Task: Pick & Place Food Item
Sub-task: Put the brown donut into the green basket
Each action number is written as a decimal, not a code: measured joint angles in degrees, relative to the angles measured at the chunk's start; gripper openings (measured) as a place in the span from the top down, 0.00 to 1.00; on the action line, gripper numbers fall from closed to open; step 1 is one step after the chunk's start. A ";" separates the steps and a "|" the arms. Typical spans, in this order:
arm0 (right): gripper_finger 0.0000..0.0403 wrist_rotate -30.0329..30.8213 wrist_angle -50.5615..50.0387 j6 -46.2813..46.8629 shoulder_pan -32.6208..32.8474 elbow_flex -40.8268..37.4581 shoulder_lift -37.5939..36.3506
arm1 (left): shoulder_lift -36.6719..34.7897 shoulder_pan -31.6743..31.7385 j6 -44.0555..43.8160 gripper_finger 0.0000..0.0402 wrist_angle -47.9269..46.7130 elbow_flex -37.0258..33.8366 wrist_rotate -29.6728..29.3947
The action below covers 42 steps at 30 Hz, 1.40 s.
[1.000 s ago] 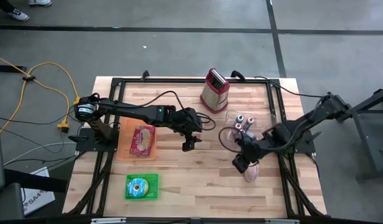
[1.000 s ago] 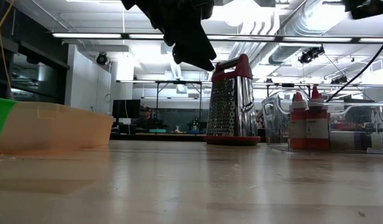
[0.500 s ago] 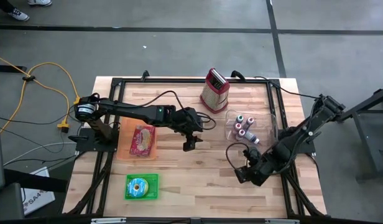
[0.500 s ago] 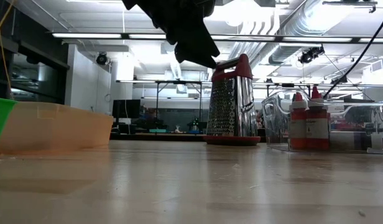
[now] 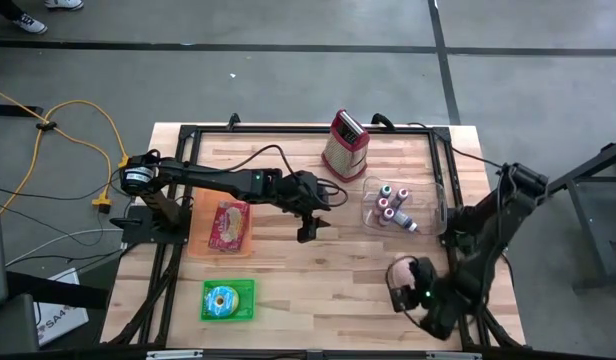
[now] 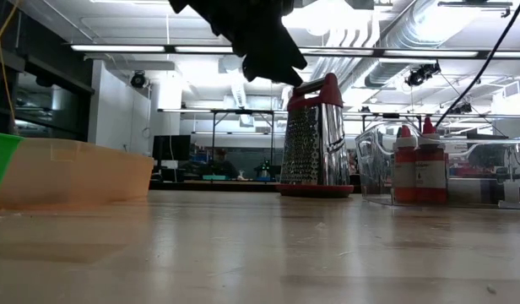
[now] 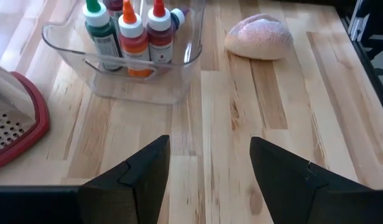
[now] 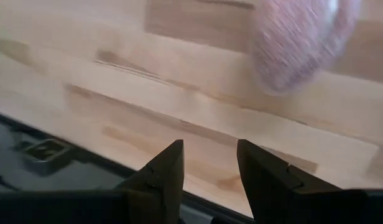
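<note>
We find the right gripper (image 8: 207, 165) has swung down near the bread roll (image 7: 258, 37) beside the bottle tray (image 7: 79, 53), jaws parted and empty, roll ungrasped.

A grey concrete floor (image 5: 288, 70) crossed by dark lines lay around the wooden table (image 5: 318, 285), with a yellow cable (image 5: 58, 120) trailing over it. Beyond, long ceiling lights (image 6: 142, 48) and silver ducts (image 6: 387, 38) hung overhead.
</note>
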 joint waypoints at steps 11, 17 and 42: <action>0.66 2.62 -5.98 4.85 4.67 0.00 7.22 | 0.00 -0.01 0.01 0.46 1.25 0.01 0.01; 0.66 5.68 -6.00 6.33 3.41 0.00 7.78 | 0.00 0.00 0.01 0.46 1.28 0.01 0.01; 0.32 2.44 -8.58 3.18 2.27 -0.04 7.78 | 0.00 0.00 0.01 0.46 1.32 0.01 0.01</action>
